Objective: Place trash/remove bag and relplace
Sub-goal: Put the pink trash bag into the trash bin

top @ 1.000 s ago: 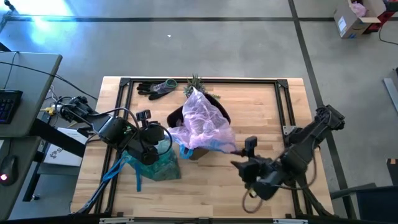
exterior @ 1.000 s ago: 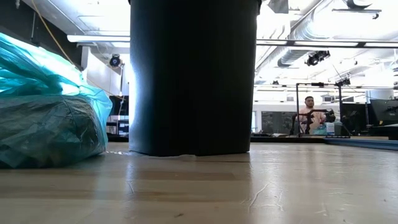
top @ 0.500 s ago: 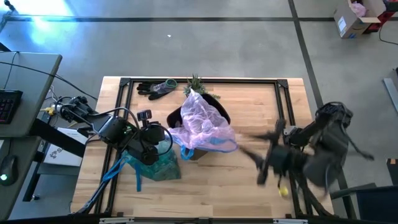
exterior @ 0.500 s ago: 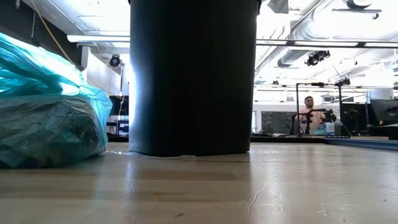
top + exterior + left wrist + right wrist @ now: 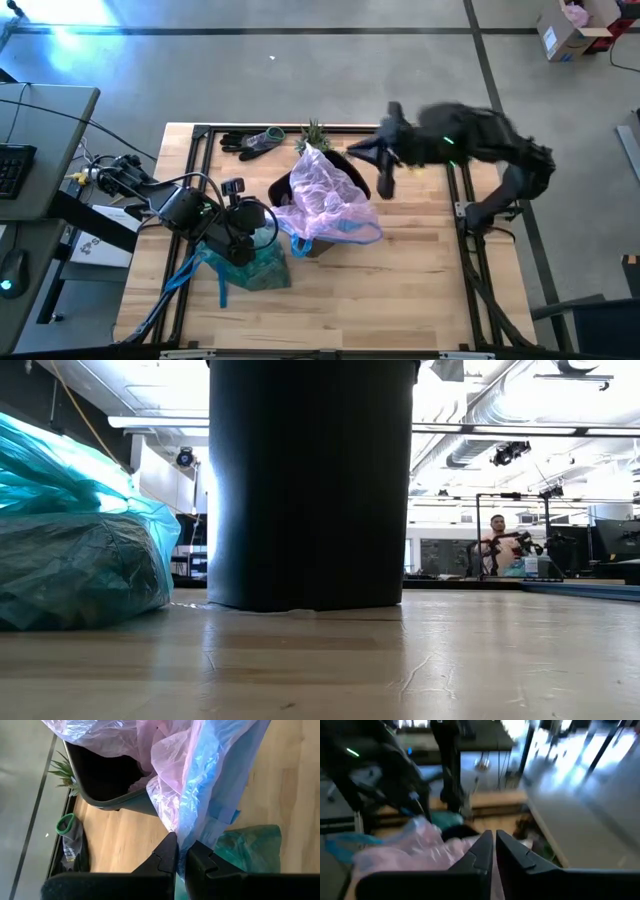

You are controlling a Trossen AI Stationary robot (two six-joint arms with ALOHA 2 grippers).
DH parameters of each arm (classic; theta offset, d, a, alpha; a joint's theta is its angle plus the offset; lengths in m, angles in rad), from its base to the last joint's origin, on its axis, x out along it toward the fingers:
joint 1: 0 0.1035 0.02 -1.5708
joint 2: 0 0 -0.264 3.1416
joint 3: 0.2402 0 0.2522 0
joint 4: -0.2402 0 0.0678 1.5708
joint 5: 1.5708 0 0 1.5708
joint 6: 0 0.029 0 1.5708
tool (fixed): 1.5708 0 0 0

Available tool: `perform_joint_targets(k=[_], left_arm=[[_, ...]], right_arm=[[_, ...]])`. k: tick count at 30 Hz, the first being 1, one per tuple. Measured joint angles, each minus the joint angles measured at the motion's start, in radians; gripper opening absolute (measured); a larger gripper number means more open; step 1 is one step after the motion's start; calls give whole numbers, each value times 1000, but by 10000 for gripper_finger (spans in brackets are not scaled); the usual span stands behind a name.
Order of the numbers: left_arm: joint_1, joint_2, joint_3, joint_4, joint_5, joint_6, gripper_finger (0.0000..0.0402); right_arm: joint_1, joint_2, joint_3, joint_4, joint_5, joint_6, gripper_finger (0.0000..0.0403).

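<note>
Over on the left side of the table, the left gripper hangs well above the wood with its fingers pressed together on a fold of the pale pink bag, judging by the left wrist view; it looks like an anchor, keeping that liner from sliding while the far side is worked. Right under that arm lies the teal bag, bunched up full on the wood with its blue ties trailing toward the table's front edge (pulled out of the bin and parked, I'd say). In the middle the black bin stands with the pink bag draped over its rim, not yet seated. Farther right, the right gripper hangs in the air beside the bin's far rim, fingers together and holding nothing, probably reaching for the loose edge.
</note>
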Motion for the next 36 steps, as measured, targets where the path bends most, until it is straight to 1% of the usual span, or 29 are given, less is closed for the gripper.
perform_joint_targets(k=[2, 6, 10, 14, 17, 21, 25, 32, 36], left_arm=[[0, 0, 0, 10, 3, 8, 0], [1, 0, 0, 49, 7, 47, 0], [3, 1, 0, 54, 13, 55, 0], [3, 1, 0, 54, 13, 52, 0], [2, 1, 0, 54, 13, 52, 0], [2, 1, 0, 54, 12, 57, 0], [2, 1, 0, 54, 11, 72, 0], [2, 1, 0, 89, -17, 111, 0], [3, 1, 0, 104, -24, 133, 0]], right_arm=[[-69, 19, -15, -29, -100, 48, 7], [-143, 65, -49, -27, -184, 48, 2], [-200, 131, -51, -15, -327, 43, 0], [-242, 222, -53, -78, -384, 61, 0], [-268, 279, -53, -155, -469, 81, 0], [-274, 355, -54, -242, -496, 104, 0], [-273, 385, -53, -251, -591, 112, 0], [-280, 406, -50, -239, -616, 114, 0], [-281, 408, -50, -229, -625, 145, 0]])
